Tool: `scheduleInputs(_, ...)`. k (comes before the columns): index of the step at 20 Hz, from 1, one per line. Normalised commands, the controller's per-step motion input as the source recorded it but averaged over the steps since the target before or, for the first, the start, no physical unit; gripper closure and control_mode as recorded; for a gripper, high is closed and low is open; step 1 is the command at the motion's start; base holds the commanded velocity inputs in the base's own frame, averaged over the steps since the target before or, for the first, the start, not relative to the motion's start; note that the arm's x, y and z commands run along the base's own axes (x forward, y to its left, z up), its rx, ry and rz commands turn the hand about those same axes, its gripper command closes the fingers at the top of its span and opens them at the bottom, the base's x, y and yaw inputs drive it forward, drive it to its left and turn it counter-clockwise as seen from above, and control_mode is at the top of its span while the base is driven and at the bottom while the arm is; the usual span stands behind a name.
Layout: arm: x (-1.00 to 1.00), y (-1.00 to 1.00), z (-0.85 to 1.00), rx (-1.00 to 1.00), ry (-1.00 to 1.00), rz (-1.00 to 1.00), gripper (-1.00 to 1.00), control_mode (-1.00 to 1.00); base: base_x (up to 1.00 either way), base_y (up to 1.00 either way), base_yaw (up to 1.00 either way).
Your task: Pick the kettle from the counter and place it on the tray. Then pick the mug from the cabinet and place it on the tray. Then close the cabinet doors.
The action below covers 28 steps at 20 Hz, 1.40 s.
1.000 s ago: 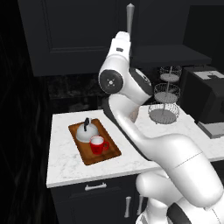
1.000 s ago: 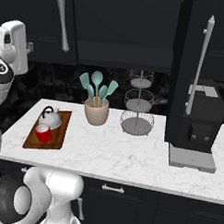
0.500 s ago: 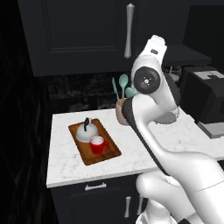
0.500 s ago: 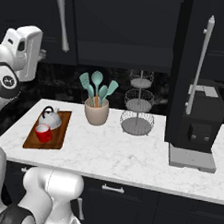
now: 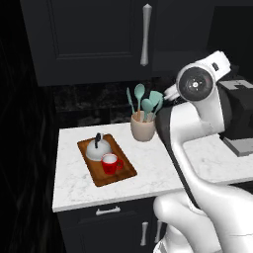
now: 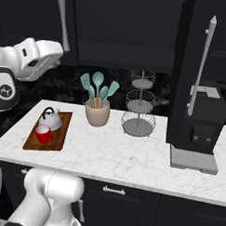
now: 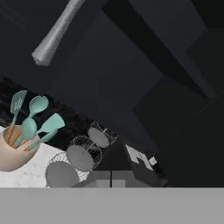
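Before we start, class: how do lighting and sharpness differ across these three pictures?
Left base view: even light, marble counter bright, cabinet door nearly black. Right base view: equally sharp, soft shadow beneath the wire stand. Hand view: rolled, dim, the door handle slightly soft.

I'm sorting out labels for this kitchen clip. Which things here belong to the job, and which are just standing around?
Job:
kettle, on the tray
mug, on the tray
tray
counter
left door, shut
right door, swung open

Bystanders:
crock with teal utensils
wire stand
coffee machine
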Motion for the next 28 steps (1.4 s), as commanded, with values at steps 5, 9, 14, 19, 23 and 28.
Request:
scheduleInputs(5,-0.55,-0.61,0.00,0.72,0.00,-0.39,1.00,-1.00,0.00,0.00,0.00)
scheduleInputs(9,-0.72,-0.85,0.00,0.73,-0.06,-0.16,1.00,-1.00,0.00,0.00,0.00)
scheduleInputs(14,-0.70,-0.65,-0.13,0.47,-0.15,-0.07,1.00,-1.00,0.00,0.00,0.00)
scheduleInputs(19,-0.35,-0.33,-0.33,0.21,-0.12,-0.11,1.00,-1.00,0.00,0.00,0.00)
scheduleInputs(23,-0.02,-0.31,-0.35,0.27,-0.13,-0.08,1.00,-1.00,0.00,0.00,0.00)
scheduleInputs(28,-0.15,-0.19,-0.35,0.16,-0.23,-0.04,1.00,-1.00,0.00,0.00,0.00)
